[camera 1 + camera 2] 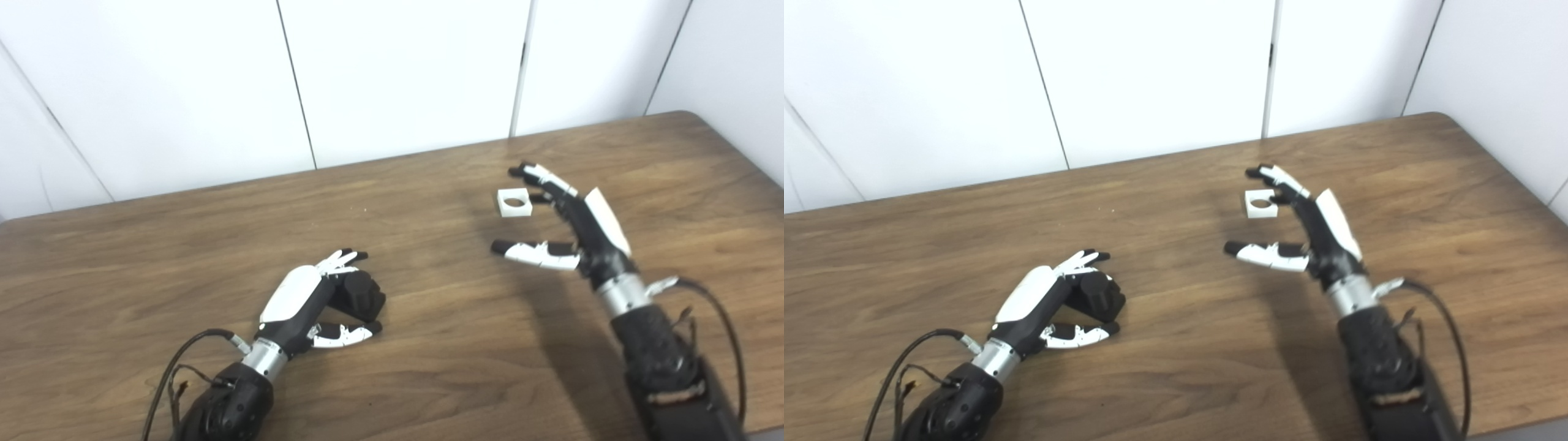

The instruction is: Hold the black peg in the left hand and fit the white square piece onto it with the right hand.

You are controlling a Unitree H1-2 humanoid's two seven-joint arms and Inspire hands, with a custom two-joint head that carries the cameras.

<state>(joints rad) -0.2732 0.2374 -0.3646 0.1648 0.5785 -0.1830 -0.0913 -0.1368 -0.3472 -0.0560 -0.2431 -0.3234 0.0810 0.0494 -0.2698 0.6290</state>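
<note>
Left hand (pixel 306 303) curls round the black peg (pixel 361 295); right hand (pixel 572 223) spread — white square piece (pixel 514 202) just beside its far fingers (pixel 542 176).

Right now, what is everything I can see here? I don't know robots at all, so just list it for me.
white square piece: one, white with a round hole through it, lying flat on the table toward the far right, just beside the right hand's fingertips
black peg: one, black, near the front left, inside the left hand's curled fingers
table: one, brown wood grain, fills the lower part of both views
wall panels: white, with thin dark seams, behind the table
cables: black, running from both wrists
left hand: one, black and white, low over the table, fingers curled around the peg
right hand: one, black and white, fingers spread, holding nothing
</note>
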